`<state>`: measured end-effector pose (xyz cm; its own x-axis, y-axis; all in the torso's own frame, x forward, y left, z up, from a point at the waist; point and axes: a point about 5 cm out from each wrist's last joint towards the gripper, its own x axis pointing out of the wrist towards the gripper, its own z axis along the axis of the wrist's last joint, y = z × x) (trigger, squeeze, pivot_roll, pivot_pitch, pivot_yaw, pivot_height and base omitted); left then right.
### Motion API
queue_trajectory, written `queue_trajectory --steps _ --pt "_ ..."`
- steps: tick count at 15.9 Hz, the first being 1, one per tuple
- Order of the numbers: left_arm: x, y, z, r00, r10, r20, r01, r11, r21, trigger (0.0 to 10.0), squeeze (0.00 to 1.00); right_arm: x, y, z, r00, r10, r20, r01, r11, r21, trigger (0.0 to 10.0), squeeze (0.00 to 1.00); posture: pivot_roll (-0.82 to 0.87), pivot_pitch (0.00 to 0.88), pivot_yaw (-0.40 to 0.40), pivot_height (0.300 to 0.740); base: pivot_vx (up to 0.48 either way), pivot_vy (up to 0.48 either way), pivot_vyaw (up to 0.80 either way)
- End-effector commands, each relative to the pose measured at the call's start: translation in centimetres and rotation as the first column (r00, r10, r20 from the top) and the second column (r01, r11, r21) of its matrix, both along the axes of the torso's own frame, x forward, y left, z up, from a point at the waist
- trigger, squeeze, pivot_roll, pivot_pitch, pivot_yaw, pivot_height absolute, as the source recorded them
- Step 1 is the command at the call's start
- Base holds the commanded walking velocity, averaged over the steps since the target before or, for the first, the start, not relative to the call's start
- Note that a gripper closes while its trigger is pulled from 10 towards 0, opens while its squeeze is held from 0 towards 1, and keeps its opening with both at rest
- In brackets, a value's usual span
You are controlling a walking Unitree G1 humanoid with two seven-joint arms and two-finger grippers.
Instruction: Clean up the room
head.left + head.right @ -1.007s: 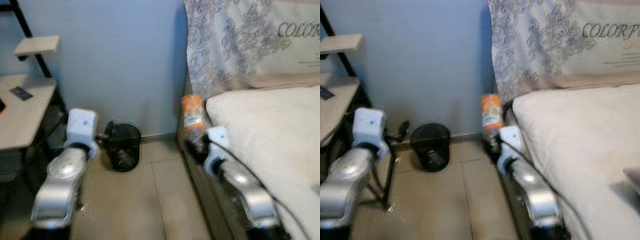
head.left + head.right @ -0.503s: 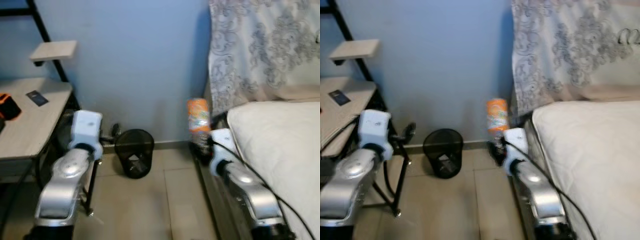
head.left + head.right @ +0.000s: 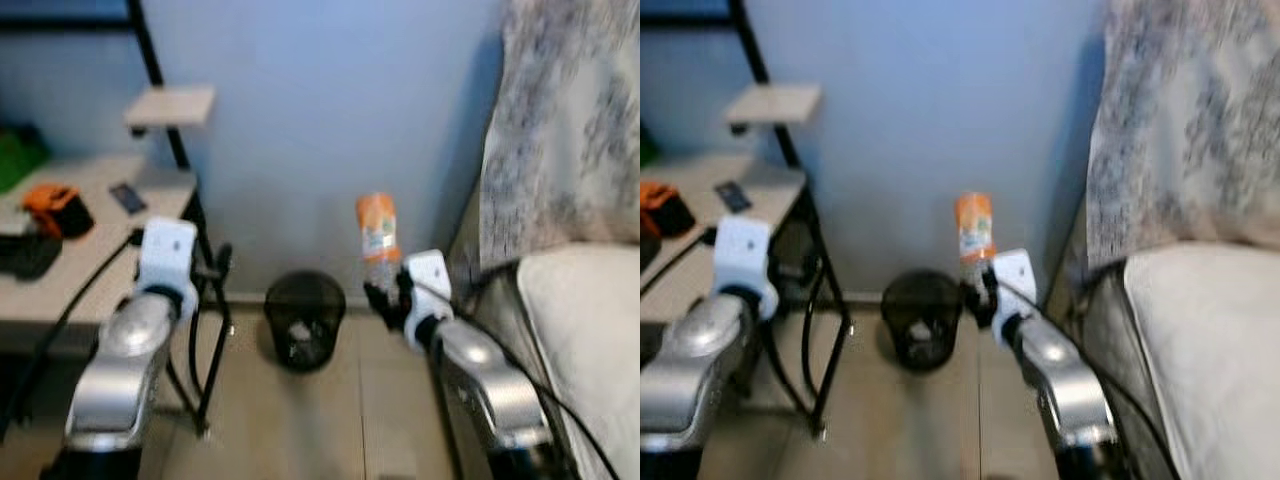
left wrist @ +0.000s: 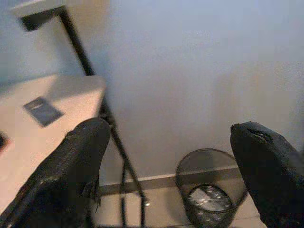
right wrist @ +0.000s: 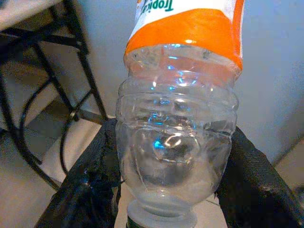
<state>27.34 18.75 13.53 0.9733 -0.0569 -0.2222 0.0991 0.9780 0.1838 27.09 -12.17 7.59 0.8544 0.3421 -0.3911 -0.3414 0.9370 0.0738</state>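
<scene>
While right fingers point(image 5: 95, 190) clamp bottle point(image 5: 180, 118) beside bin point(image 3: 304, 318) — left fingers point(image 4: 80, 161) spread.

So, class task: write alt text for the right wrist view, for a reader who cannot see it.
The right gripper holds a clear plastic bottle with an orange label, neck toward the camera, one black finger on each side. Behind it are a pale blue wall and black table legs.

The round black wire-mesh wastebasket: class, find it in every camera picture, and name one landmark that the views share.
Left eye view: the round black wire-mesh wastebasket stands on the floor against the blue wall, between both arms.
Right eye view: lower centre, left of the right gripper.
Left wrist view: between the fingers, nearer one.
Right wrist view: not in it.
Shared landmark: the desk's black metal leg.
</scene>
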Motion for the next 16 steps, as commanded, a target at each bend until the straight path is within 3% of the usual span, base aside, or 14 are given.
queue_trajectory --steps 1,16 --pt "0.02 0.11 0.29 1.0 -0.008 0.009 0.007 1.0 0.014 10.0 0.0 0.22 -0.29 0.43 1.0 -0.012 0.019 0.012 1.0 -0.003 10.0 0.0 -0.08 0.0 0.017 0.74 0.341 0.0 0.0" --pt "-0.02 -0.36 0.0 0.998 -0.062 -0.006 0.063 0.998 0.023 10.0 0.0 0.18 -0.53 -0.24 0.999 -0.031 -0.03 0.03 0.999 -0.013 10.0 0.0 -0.08 0.0 0.014 0.74 0.34 0.0 0.0"
